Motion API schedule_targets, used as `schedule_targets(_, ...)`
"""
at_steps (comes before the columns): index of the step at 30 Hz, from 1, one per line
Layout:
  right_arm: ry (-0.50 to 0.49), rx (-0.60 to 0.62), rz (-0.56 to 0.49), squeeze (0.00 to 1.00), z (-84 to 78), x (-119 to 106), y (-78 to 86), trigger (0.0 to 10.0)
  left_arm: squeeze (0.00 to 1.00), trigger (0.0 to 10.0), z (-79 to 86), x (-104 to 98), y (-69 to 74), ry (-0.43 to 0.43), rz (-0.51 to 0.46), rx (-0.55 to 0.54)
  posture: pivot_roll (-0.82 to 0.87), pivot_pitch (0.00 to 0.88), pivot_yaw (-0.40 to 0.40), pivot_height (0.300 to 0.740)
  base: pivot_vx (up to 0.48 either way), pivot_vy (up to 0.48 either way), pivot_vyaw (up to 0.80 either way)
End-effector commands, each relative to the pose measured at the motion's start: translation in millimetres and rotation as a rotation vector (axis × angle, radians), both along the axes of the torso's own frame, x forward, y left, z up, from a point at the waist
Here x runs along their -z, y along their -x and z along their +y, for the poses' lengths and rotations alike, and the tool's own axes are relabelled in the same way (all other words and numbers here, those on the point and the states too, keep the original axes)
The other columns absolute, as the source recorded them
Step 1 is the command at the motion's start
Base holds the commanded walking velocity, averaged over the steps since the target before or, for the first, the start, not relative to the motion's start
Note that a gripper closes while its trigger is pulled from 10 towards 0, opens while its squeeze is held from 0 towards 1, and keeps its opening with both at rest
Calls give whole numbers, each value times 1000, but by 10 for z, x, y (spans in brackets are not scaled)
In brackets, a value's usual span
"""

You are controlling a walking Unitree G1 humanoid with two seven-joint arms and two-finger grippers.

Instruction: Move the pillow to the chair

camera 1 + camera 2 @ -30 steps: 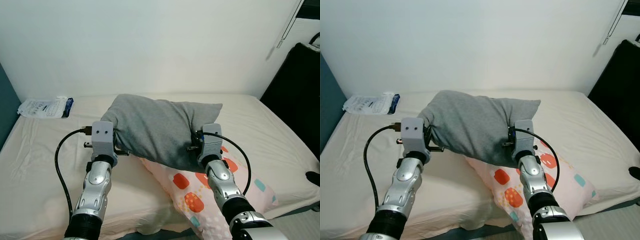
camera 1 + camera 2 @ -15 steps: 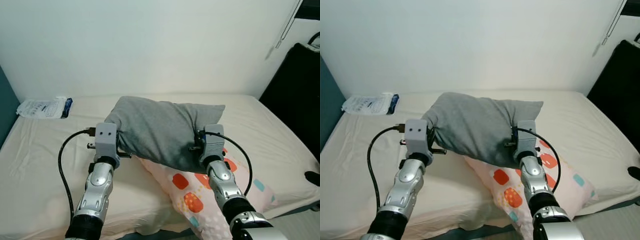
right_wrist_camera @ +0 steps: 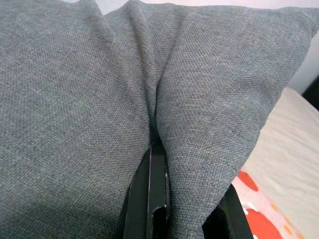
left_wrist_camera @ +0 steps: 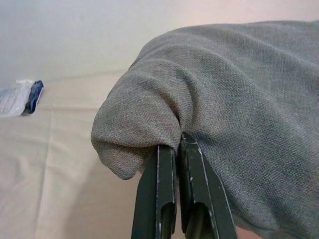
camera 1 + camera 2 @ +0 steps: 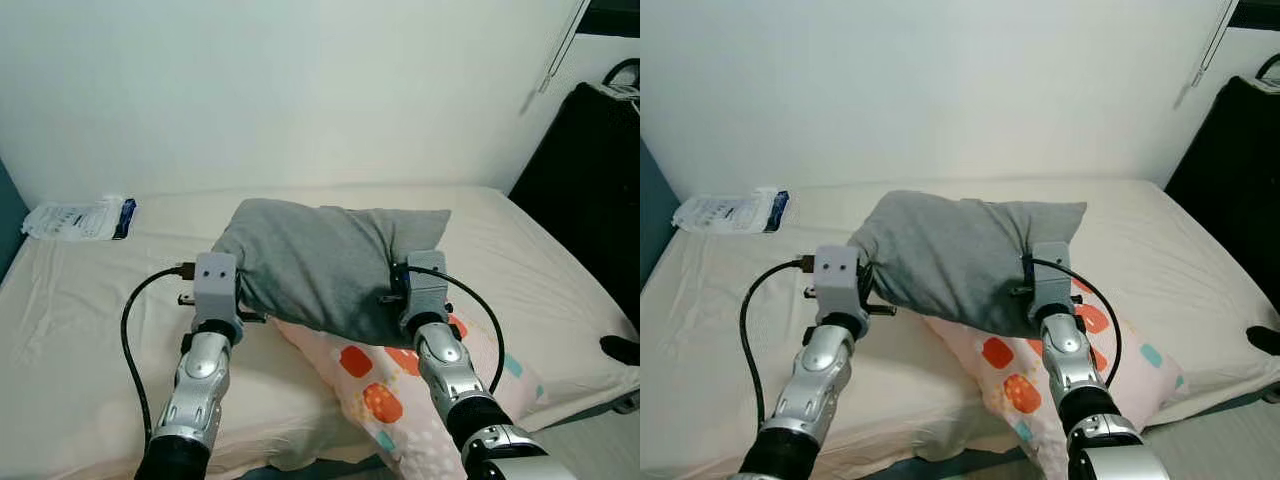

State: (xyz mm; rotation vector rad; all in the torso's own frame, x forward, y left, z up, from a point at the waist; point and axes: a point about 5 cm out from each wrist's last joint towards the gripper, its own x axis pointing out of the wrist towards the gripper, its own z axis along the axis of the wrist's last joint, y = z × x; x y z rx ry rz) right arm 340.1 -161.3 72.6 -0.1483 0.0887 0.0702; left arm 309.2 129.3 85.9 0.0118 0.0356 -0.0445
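Left gripper (image 4: 178,149) and right gripper (image 3: 158,149) are each pinching a fold of the grey pillow (image 5: 325,262), holding it aloft over the bed's (image 5: 90,300) near edge. Carry step; next likely needs turning toward the chair

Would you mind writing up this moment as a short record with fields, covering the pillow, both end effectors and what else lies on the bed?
held item: grey pillow, raised above the bed
left end effector: shut on a fold at one end of the grey pillow
right end effector: shut on a fold at the other end
beneath: patterned pillow, lying on the bed
other: white packet near the wall
chair: none identifiable
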Motion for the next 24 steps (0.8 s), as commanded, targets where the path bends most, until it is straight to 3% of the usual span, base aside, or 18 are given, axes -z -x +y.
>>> schedule_targets(1,31,-41,-49,0,32,-56,-2,10000,0,10000,-76,-26,10,-32,-25,49,-39,0,-119,740,0,0,0)
schedule_targets(6,10,-19,-49,0,-2,-55,3,10000,0,10000,-64,-13,28,-22,-33,35,-36,0,-130,740,0,0,0)
schedule_targets(11,21,-46,-54,0,26,-60,3,10000,0,10000,-80,-17,11,48,-17,28,-30,0,-138,740,0,0,0)
schedule_targets(17,19,-43,-55,0,8,-63,2,10000,0,10000,-147,-16,18,40,-10,76,-35,0,-139,740,0,0,0)
schedule_targets(24,22,-35,-53,0,-8,-62,2,10000,0,10000,-146,22,16,37,14,55,-47,0,-132,740,0,0,0)
